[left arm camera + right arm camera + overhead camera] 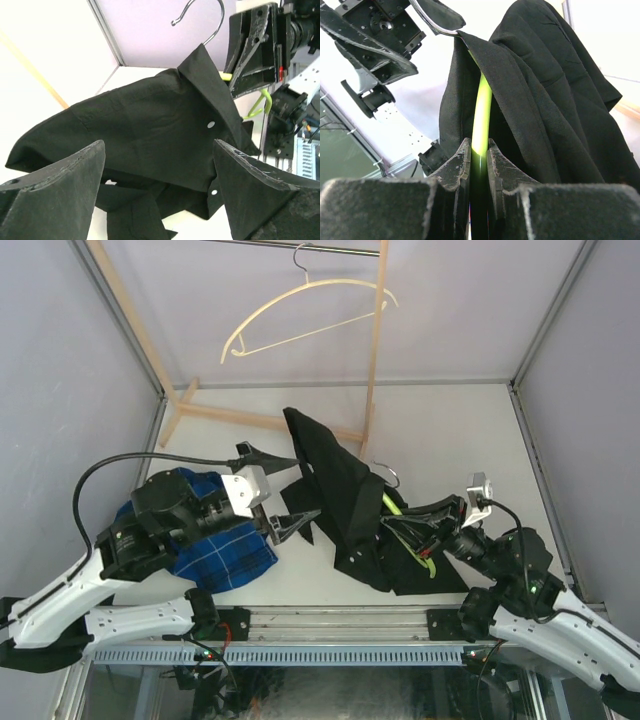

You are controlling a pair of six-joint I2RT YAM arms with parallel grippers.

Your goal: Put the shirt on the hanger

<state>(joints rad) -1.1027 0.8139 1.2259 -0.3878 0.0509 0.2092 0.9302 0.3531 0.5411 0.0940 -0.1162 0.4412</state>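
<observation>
Starting at the near edge: right gripper clamped tight on the thin bar of the lime-green hanger. Draped over that hanger, the black shirt, with the metal hook sticking out at the collar. Long axis of shirt and hanger together, in the top view: from near right, at the right gripper, slanting to far left. Just left of this line, the left gripper, jaws spread wide, holding nothing, aimed straight at the shirt's hanging side; by judgement the nearer arm for the loose cloth. Under that arm, on the table, a blue plaid shirt. Farthest, on the wooden rack, a cream hanger. Counted: one black shirt, one plaid shirt, two hangers (one green, one cream), two grippers.
</observation>
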